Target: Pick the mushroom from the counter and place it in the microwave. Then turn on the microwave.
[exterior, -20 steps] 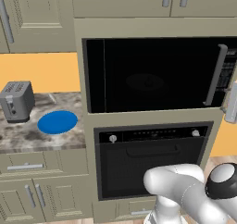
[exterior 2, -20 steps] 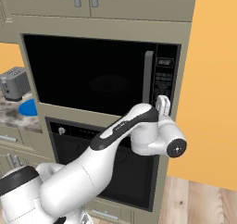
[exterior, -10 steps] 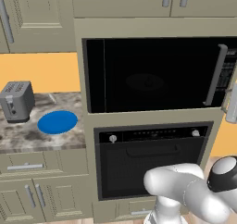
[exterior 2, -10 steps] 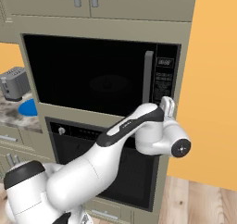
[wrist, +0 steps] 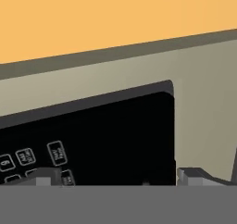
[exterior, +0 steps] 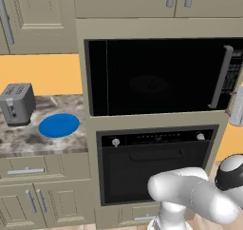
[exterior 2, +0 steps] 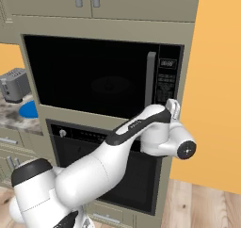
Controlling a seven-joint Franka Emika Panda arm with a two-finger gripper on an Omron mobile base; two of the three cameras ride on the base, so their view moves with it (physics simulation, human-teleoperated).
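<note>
microwave [exterior: 156, 77] interior dark behind glass; toaster [exterior 2: 14, 85] cut by frame edge.

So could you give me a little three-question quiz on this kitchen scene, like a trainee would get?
1. True or false: the microwave door is shut.
2. What lies on the counter right of the toaster? A) a red bowl B) a blue plate C) a pan
3. Fill in: the gripper sits at the microwave's lower ____ corner, by the keypad.

Key: 1 true; 2 B; 3 right. The gripper's jaws are open and hold nothing, as the hand view shows its fingertips spread wide in front of the keypad buttons.
</note>
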